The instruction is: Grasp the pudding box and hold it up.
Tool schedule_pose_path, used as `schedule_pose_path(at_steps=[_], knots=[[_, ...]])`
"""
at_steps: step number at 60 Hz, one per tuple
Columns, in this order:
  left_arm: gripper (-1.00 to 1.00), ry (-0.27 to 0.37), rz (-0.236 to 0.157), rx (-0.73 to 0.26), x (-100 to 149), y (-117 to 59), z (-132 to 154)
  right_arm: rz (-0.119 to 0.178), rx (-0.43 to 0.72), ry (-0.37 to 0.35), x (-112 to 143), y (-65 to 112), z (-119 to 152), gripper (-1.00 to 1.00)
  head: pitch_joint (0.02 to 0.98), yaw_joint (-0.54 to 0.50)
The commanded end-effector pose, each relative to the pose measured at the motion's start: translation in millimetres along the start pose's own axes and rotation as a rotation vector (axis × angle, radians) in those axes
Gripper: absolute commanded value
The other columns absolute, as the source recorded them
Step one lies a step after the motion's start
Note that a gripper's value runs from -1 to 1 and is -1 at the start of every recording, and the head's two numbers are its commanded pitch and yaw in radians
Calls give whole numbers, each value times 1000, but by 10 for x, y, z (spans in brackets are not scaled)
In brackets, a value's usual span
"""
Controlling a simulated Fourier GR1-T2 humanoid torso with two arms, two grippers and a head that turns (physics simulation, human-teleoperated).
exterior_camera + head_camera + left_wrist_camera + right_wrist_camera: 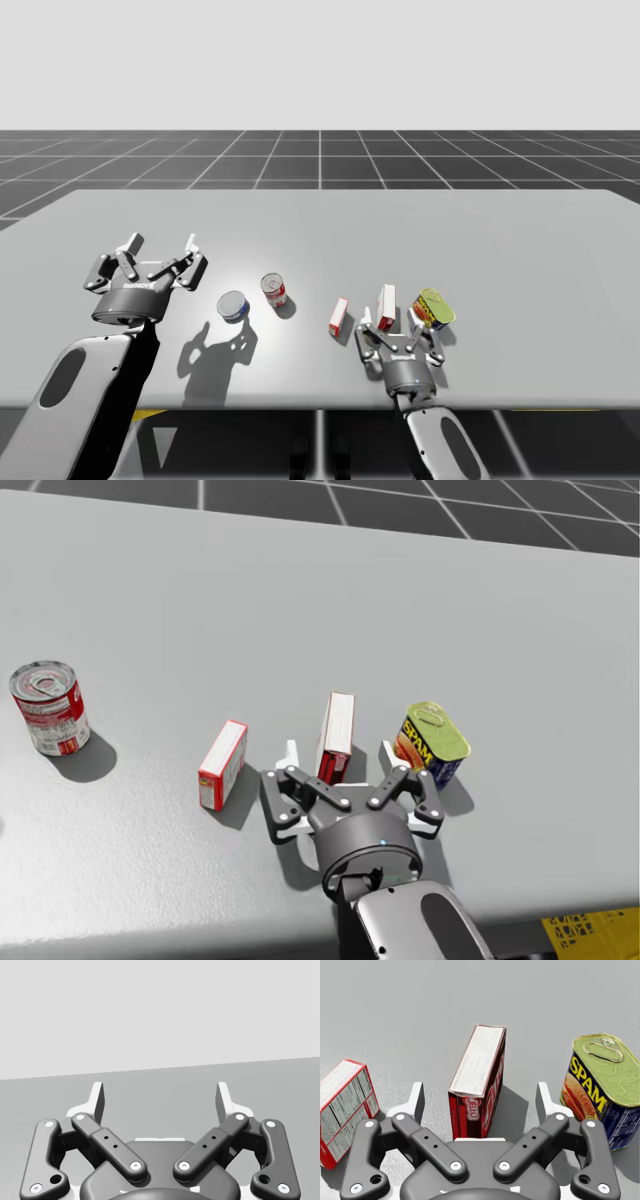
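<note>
Table [520, 240] is plain matte grey and runs across the middle of the high view. Behind it there's a dark gridded floor [320, 155], then a pale blank backdrop [320, 60] over the whole upper part.

Pudding box [479, 1075] — the dark red and white one — stands upright on the table at lower centre of the head view, right between the 2 fingers [417, 1102] of my right gripper [480, 1097]. Those are spread wide with a gap on each side, so it isn't gripped.

In the right wrist view the box's bottom front edge is hidden behind the gripper's body. A smaller red box [342, 1110] beside the gripper is cut off at the frame edge, and a yellow and blue rectangular can [602, 1090] stands on the other side. All 3 carry print.

Left gripper [163, 248] hangs spread open at the left of the high view, with its shadow [215, 350] on the table. Between the arms sit 2 more — a red and white round can [274, 290] and a blue round can [233, 306].
</note>
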Motion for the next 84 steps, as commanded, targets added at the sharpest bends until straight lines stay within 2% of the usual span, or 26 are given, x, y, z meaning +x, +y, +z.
schedule_pose_path(at_steps=[1, 9, 16, 18, 19, 20, 22, 23, 24, 25, 27, 28, 29, 33, 51, 64, 67, 75, 84], knots=[[-1000, 2, -1, -1, -2, -1, -1, -27, -34, 66, -36, -45, -191, -1000, 829, -246], [-1000, 2, -2, -1, -3, -5, 0, -14, -33, 81, -13, -34, -264, -1000, 827, -246], [-1000, 2, -3, -2, -5, -6, 0, -33, -8, 160, -26, -24, -278, -1000, 824, -248], [-1000, 2, -4, -2, -5, -7, 1, -51, 5, 182, -32, -27, -280, -1000, 823, -248], [-1000, 2, -4, -2, -5, -7, 1, -51, 5, 182, -32, -27, -280, -1000, 823, -248], [-1000, 2, -5, -3, -6, -9, 1, -58, 34, 220, -39, -27, -267, -1000, 821, -249], [-1000, 2, -5, -3, -6, -10, 1, -56, 43, 235, -49, -23, -259, -944, 820, -250], [-1000, 2, -5, -3, -6, -11, 2, -54, 45, 242, -53, -22, -254, -874, 819, -250], [-1000, 2, -6, -3, -6, -12, 2, -58, 49, 252, -62, -18, -250, -635, 816, -251], [-1000, 2, -6, -4, -6, -12, 1, -62, 48, 255, -66, -15, -246, -522, 815, -251], [-1000, 2, -6, -4, -7, -13, 1, -53, 42, 253, -76, -9, -240, 27, 810, -253], [-1000, 2, -6, -4, -7, -13, 1, -53, 42, 254, -79, -7, -237, 549, 805, -253], [-1000, 2, -6, -4, -7, -13, 1, -53, 42, 254, -81, -5, -235, 768, 802, -253], [-1000, 2, -7, -4, -8, -14, 1, -42, 33, 244, -89, -1, -225, 973, 771, -255], [-1000, 3, -10, -5, -13, -23, 4, -38, 17, 216, -99, -6, -213, 1000, 527, -267], [-1000, 3, -10, -6, -19, -24, 9, -30, 18, 183, -105, -1, -197, 1000, 457, -268], [-1000, 3, -10, -5, -20, -24, 9, -23, 18, 152, -95, 6, -191, 1000, 455, -268], [-1000, 1, -10, -5, -21, -19, 8, 23, 35, 37, -49, 23, -177, 1000, 458, -273], [-1000, -3, -14, -10, -23, -14, 6, 36, 47, -39, 90, 21, -152, 1000, 461, -279]])
